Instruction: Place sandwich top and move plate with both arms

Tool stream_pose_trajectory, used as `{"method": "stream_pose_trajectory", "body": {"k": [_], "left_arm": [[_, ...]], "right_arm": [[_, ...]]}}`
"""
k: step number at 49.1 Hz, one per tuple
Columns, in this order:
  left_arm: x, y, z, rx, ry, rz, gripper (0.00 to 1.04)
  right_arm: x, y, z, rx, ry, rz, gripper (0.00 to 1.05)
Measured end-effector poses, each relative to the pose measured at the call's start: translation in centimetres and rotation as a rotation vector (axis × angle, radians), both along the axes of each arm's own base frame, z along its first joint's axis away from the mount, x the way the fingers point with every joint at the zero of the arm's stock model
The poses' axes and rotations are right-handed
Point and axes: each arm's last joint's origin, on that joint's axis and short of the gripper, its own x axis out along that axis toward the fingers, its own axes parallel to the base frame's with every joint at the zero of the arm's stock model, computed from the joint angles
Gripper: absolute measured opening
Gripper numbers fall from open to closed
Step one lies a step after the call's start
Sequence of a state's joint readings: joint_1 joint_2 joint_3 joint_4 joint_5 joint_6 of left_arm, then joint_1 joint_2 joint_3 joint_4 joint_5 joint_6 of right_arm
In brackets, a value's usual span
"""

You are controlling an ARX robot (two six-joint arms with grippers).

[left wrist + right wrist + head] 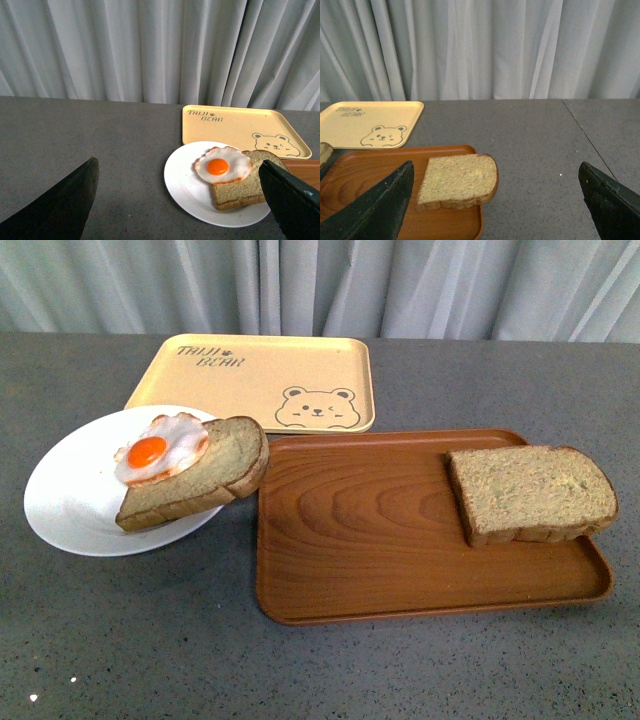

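My left gripper (177,165) and right gripper (496,166) both hang spread wide, holding nothing. The sandwich top (457,180) lies at the right end of the brown tray (380,540), its right edge out over the rim. The egg slice (215,480) juts off the right side of the plate (70,500), left of that tray. If I set the top down off-centre, I judge the stack tips. An uneven two-arm lift could slide the egg (160,448) off.
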State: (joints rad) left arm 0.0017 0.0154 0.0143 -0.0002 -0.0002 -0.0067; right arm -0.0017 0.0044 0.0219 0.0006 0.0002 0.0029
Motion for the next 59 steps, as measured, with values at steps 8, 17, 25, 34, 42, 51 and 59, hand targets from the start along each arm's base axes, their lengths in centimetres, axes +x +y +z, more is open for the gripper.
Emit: {"method": "stream_pose_trajectory", "body": {"k": [8, 17, 25, 34, 42, 51, 59], "left_arm": [[0.0, 0.0, 0.0, 0.0, 0.0, 0.0, 0.96], [0.0, 0.0, 0.0, 0.0, 0.0, 0.0, 0.96], [0.0, 0.0, 0.0, 0.0, 0.0, 0.0, 0.96], [0.0, 0.0, 0.0, 0.0, 0.0, 0.0, 0.96], [0.0, 0.0, 0.0, 0.0, 0.0, 0.0, 0.96], [0.0, 0.0, 0.0, 0.0, 0.0, 0.0, 0.96], [0.0, 0.0, 0.0, 0.0, 0.0, 0.0, 0.96]], "right_arm": [[0.0, 0.0, 0.0, 0.0, 0.0, 0.0, 0.96], [0.0, 0.0, 0.0, 0.0, 0.0, 0.0, 0.96], [0.0, 0.0, 0.0, 0.0, 0.0, 0.0, 0.96], [0.0, 0.0, 0.0, 0.0, 0.0, 0.0, 0.96], [0.0, 0.0, 0.0, 0.0, 0.0, 0.0, 0.96], [0.1, 0.0, -0.1, -0.035, 0.143, -0.009, 0.96], [5.1, -1.1, 1.2, -0.012, 0.481, -0.023, 0.96]]}}
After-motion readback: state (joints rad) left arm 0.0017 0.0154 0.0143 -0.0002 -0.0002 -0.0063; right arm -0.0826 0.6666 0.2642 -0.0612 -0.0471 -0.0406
